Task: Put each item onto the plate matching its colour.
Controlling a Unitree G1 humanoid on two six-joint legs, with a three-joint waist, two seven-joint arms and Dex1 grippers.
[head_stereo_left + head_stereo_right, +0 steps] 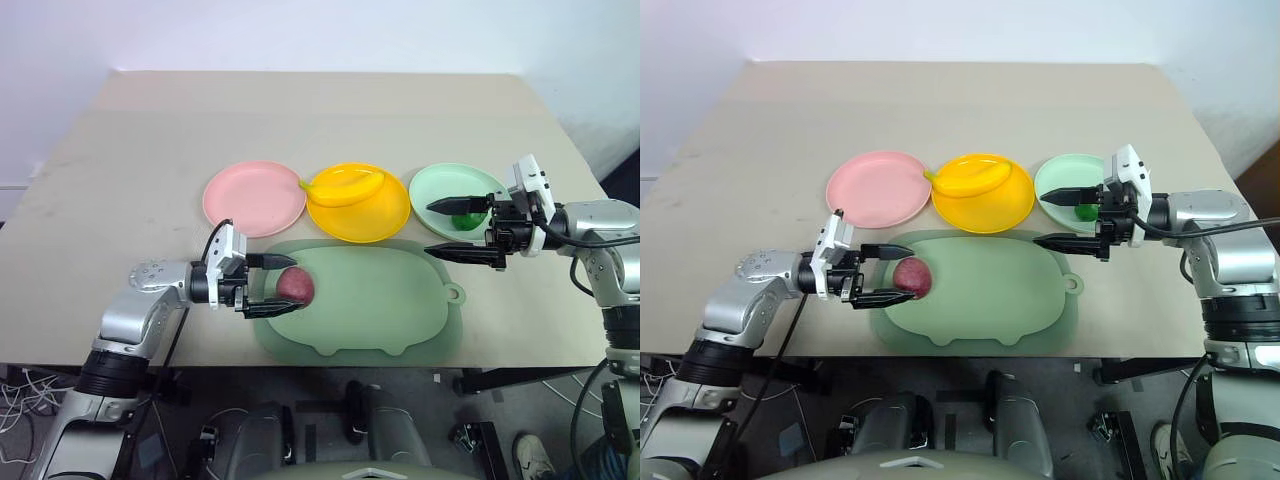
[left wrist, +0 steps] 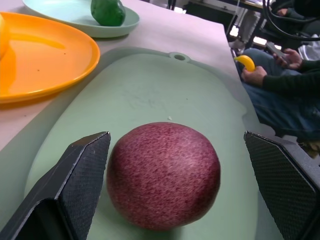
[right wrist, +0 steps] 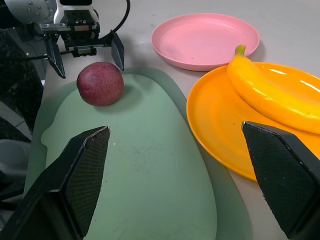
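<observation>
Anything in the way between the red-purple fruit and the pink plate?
Nothing visible. The red-purple fruit sits on the mat between the left gripper's open jaws; the pink plate lies just beyond the mat's edge.

1. Pink plate (image 1: 254, 198), upper left of centre: bare, open from above.
2. Red-purple fruit (image 1: 295, 286) on the mat (image 1: 380, 310), flanked by the spread fingers of the left gripper (image 1: 283, 284).
3. Right gripper (image 1: 466, 229), fingers apart, hangs across the mint plate (image 1: 440, 185) at right.

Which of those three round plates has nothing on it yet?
The pink plate, at the robot's left end of the row. The yellow plate holds a banana; the mint green plate holds a green fruit.
</observation>
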